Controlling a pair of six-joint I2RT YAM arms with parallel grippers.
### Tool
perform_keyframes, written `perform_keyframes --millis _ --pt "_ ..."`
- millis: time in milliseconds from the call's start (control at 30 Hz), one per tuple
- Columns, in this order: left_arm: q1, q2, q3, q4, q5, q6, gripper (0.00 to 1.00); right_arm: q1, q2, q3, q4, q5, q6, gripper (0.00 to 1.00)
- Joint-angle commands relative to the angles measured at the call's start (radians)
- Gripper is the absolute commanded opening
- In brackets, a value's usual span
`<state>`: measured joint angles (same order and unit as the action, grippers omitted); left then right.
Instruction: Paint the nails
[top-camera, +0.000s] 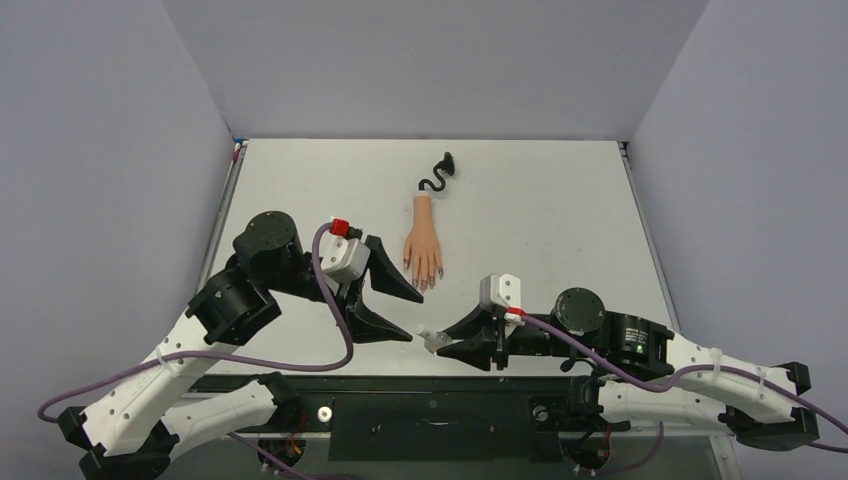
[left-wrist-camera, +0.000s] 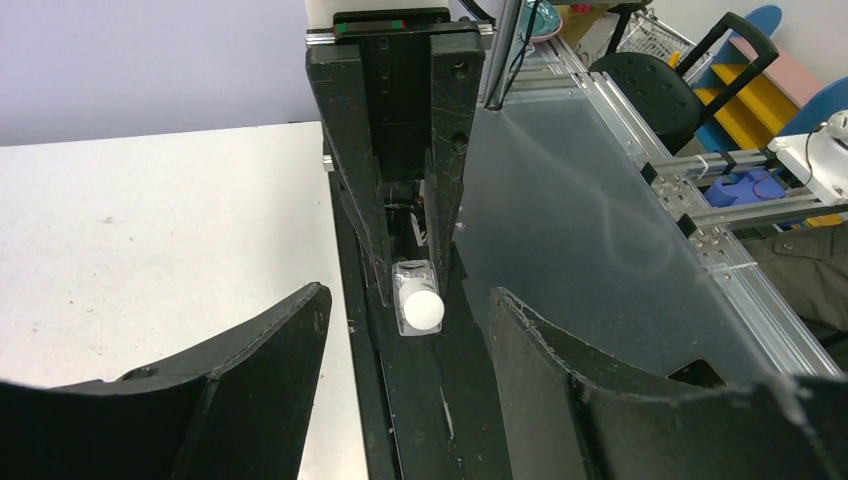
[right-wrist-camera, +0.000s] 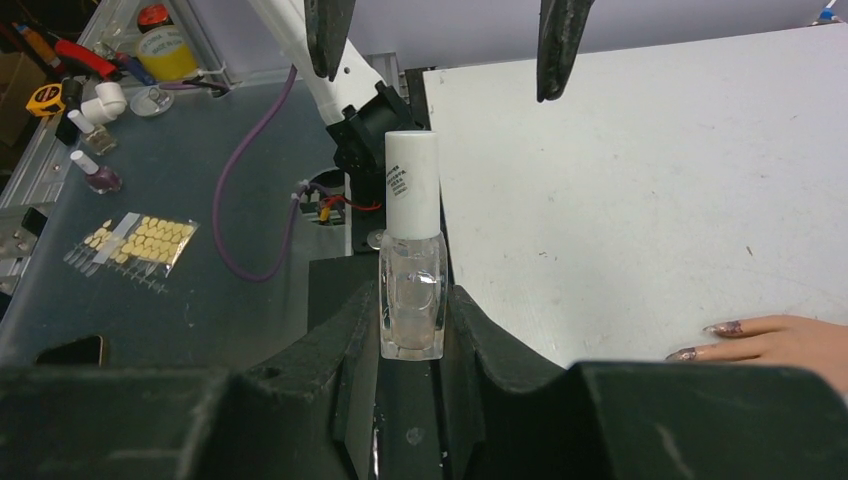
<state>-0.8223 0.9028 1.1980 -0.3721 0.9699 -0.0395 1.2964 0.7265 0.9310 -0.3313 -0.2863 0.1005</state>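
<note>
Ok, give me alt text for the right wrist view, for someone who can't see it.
The right pincer grips a clear polish bottle with a white cap, centre frame. At lower right a mannequin hand with purplish nails rests on the white table; the left pincer hangs open at the top.

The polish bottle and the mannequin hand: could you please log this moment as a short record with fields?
bottle: clear polish bottle, white cap on
right gripper: shut on the bottle
left gripper: open, facing the cap, apart from it
mannequin hand: flat on the table, fingers toward the arms
nails: not being touched
</note>
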Motion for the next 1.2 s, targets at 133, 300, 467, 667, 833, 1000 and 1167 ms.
perform_keyframes --millis 133,300,467,667,833,1000,1167 --pt "0.006 0.016 0.014 -0.021 0.040 0.035 0.56 -0.021 0.013 0.031 0.078 -0.031 -0.007 0.00" --pt "0.005 0.027 0.003 -0.014 0.029 0.034 0.56 -0.030 0.014 0.034 0.081 -0.027 -0.007 0.00" --pt "0.004 0.030 -0.013 -0.003 0.028 0.033 0.53 -0.040 0.012 0.023 0.097 -0.021 -0.002 0.00" --pt "-0.003 0.025 -0.033 0.001 0.016 0.033 0.49 -0.048 0.015 0.017 0.111 -0.010 0.002 0.00" --pt "-0.015 0.021 -0.044 0.012 0.002 0.031 0.47 -0.052 0.022 0.018 0.115 -0.010 0.002 0.00" --pt "-0.034 0.021 -0.043 0.013 -0.018 0.032 0.47 -0.055 0.032 0.017 0.119 -0.012 0.006 0.00" --pt "-0.043 0.016 -0.045 0.016 -0.030 0.034 0.46 -0.057 0.031 0.015 0.124 -0.010 0.011 0.00"
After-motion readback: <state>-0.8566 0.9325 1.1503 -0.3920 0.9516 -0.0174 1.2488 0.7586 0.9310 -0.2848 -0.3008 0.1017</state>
